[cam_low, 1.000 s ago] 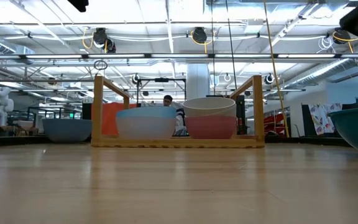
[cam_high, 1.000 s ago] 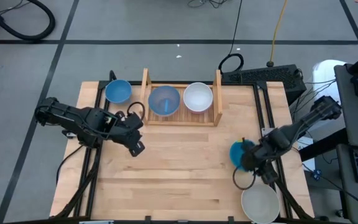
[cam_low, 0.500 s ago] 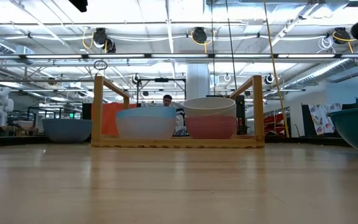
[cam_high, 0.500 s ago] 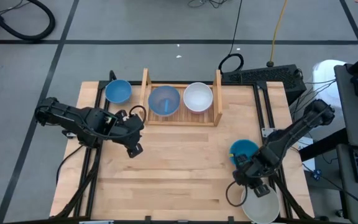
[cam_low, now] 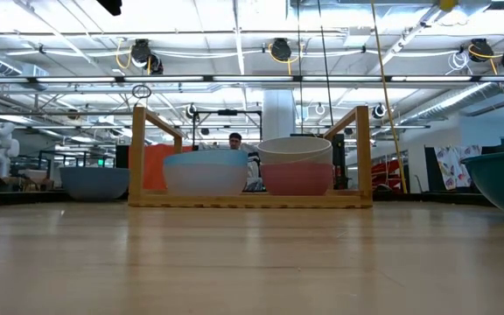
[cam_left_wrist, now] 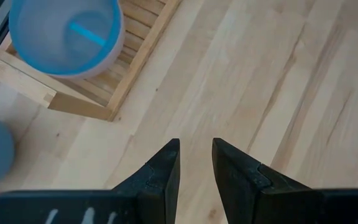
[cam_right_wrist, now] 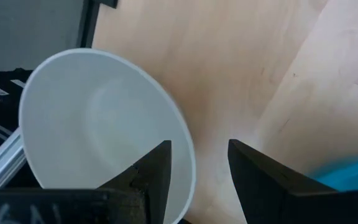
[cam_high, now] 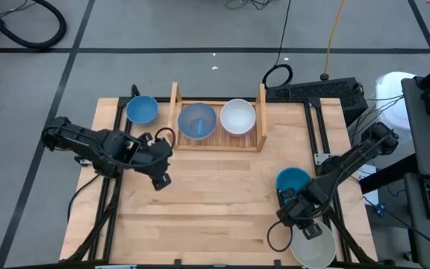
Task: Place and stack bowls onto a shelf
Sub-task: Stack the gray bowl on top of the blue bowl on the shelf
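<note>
The light-wood shelf (cam_high: 216, 142) stands at the table's far side. It holds a pale blue bowl (cam_high: 197, 121) and a white bowl (cam_high: 237, 116), which sits in a pink bowl (cam_low: 296, 179). A blue bowl (cam_high: 142, 109) rests on the table left of the shelf. A teal bowl (cam_high: 293, 178) rests at the right. A white bowl (cam_high: 313, 248) rests at the near right edge. My right gripper (cam_right_wrist: 197, 163) is open just above that bowl's rim (cam_right_wrist: 185, 140), one finger over the inside and one outside. My left gripper (cam_left_wrist: 195, 163) hovers slightly open and empty near the shelf's left end.
Black rails (cam_high: 325, 142) run along the table's left and right sides. A keyboard (cam_high: 316, 91) lies beyond the far right corner. Bare wood (cam_high: 215, 202) stretches across the table's middle and near side.
My right gripper has gone from beside the teal bowl toward the table's near edge and now stands over the white bowl's rim. The teal bowl stays on the table.
</note>
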